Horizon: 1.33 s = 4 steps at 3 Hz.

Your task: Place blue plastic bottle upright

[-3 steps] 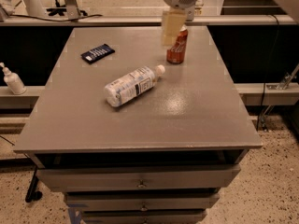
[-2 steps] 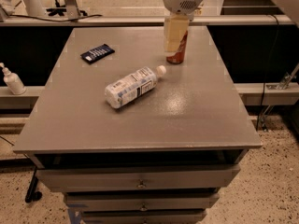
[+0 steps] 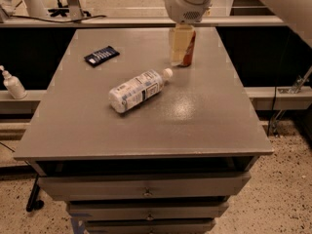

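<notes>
The blue plastic bottle [image 3: 139,90] lies on its side near the middle of the grey table [image 3: 204,116]. Its white cap [image 3: 167,73] points to the back right. My gripper [image 3: 178,48] hangs from the white arm above the far part of the table, behind and to the right of the bottle's cap and apart from it. It holds nothing that I can see. It partly covers a red can [image 3: 190,50] standing just behind it.
A dark blue packet [image 3: 101,55] lies at the table's back left. A white pump bottle [image 3: 12,84] stands on a low ledge left of the table. Drawers sit below the table's front edge.
My gripper has come down and a little toward the front, in front of the red can. The bottle has not moved.
</notes>
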Available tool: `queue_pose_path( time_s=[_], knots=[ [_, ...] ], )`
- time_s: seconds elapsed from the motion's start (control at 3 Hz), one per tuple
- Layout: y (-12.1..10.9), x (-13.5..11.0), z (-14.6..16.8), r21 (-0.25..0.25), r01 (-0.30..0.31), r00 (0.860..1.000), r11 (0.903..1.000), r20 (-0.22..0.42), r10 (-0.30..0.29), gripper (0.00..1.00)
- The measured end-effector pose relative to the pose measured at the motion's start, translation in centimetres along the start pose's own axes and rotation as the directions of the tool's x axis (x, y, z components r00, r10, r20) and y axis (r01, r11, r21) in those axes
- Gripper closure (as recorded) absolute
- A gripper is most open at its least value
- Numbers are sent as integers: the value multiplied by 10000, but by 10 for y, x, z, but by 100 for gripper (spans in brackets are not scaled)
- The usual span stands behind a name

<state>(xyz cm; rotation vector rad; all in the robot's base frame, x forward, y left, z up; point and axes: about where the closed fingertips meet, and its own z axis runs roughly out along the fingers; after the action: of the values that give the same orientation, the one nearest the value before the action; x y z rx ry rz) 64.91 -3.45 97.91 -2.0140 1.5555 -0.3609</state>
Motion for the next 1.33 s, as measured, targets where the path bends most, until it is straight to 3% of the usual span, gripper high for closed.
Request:
queue_pose_path(
  time_s=[0.33,0.67,1.0,1.33],
  knots=[
    [18,6,20,-343,485,9973,9982,-528,-503,0],
    [36,5,30,-850,1352,9833,9872,-1110,-1442,0],
    [57,1,40,-1690,2133,9594,9622,-1500,-2390,0],
    [75,-7,56,-2690,2819,9302,9210,-1587,-3311,0]
  ],
)
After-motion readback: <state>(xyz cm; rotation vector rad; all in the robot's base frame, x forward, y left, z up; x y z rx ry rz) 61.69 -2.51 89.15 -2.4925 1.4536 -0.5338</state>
